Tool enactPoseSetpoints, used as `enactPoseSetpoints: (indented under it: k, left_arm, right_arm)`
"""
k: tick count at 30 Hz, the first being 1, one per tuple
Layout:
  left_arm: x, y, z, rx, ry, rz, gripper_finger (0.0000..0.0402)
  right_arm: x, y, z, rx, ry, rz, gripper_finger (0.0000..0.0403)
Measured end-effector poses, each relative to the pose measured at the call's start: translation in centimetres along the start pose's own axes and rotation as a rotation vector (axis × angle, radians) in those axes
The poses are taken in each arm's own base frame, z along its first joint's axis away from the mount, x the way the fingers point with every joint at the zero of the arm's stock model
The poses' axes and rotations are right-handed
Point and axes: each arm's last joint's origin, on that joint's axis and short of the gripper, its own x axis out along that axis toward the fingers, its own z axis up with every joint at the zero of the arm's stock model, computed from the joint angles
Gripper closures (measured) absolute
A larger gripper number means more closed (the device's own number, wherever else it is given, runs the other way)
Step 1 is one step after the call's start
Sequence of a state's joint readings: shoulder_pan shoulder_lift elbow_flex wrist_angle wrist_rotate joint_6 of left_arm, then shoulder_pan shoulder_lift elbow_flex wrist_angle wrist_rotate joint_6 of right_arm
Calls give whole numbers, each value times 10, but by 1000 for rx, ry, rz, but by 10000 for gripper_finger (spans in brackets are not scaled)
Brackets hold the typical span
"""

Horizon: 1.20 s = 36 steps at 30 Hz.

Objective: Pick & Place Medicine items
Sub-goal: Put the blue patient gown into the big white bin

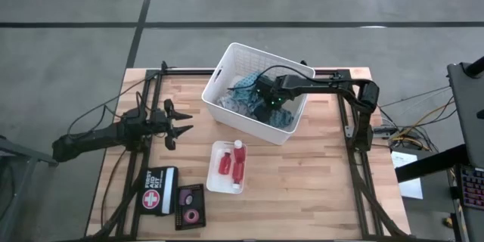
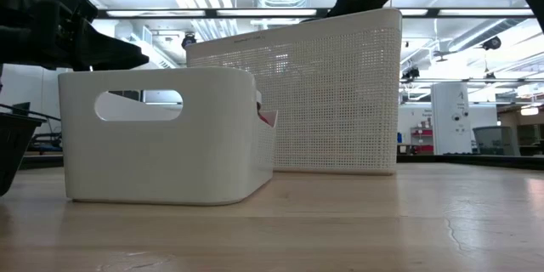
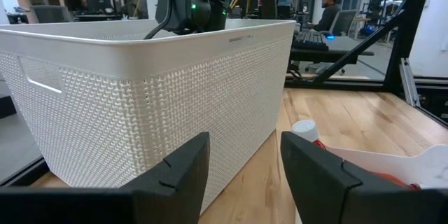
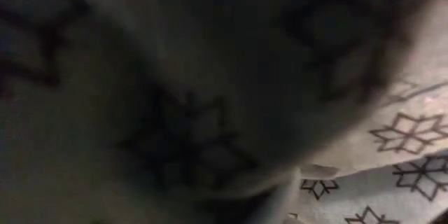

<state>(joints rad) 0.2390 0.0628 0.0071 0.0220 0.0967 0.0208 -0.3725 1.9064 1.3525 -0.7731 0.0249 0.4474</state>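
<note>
high view – basket: big white basket [image 1: 227, 68] sat at the back middle of the wooden table [image 1: 318, 174], patterned blue cloth [image 1: 246, 91] inside.
high view – right gripper: right gripper [image 1: 265, 100] was down inside the basket over the cloth; could not tell how its jaws stood.
high view – left gripper: left gripper [image 1: 184, 121] hovered at the table's left side, jaws apart, nothing between them.
high view – medicine: red bottles [image 1: 233, 163] with white caps lay in a small white tray [image 1: 214, 175] in front of the basket.
high view – other: first aid box [image 1: 159, 190] and dark case with pink tape rolls [image 1: 190, 205] lay left of the tray.
low view – bins: small tray up close, big basket behind it; a bit of red showed at the tray's edge.
left wrist view – fingers: two dark fingers [image 3: 178, 171] stood apart, empty; basket wall ahead, a white cap [image 3: 304, 129] beside the tray.
right wrist view – cloth: only snowflake-patterned cloth filled the frame, very close; jaws not visible.
</note>
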Motion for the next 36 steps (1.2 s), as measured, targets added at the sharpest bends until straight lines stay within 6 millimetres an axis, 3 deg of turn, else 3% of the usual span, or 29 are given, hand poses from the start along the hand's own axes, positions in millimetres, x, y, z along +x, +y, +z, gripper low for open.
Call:
enactPoseSetpoints:
  k: [8,14,18,27,36]
  left_arm:
    - [0,0,0,0,0,0,217]
    - [0,0,0,0,0,0,217]
    - [0,0,0,0,0,0,217]
    - [0,0,0,0,0,0,217]
    - [0,0,0,0,0,0,217]
  right_arm:
    - [0,0,0,-5,-4,2,34]
    - [0,3,1,-5,-11,45,23]
    - [-11,8,1,4,-16,135,23]
    - [-84,9,-7,-44,-245,154,23]
    - [-163,35,-46,-237,-588,139,23]
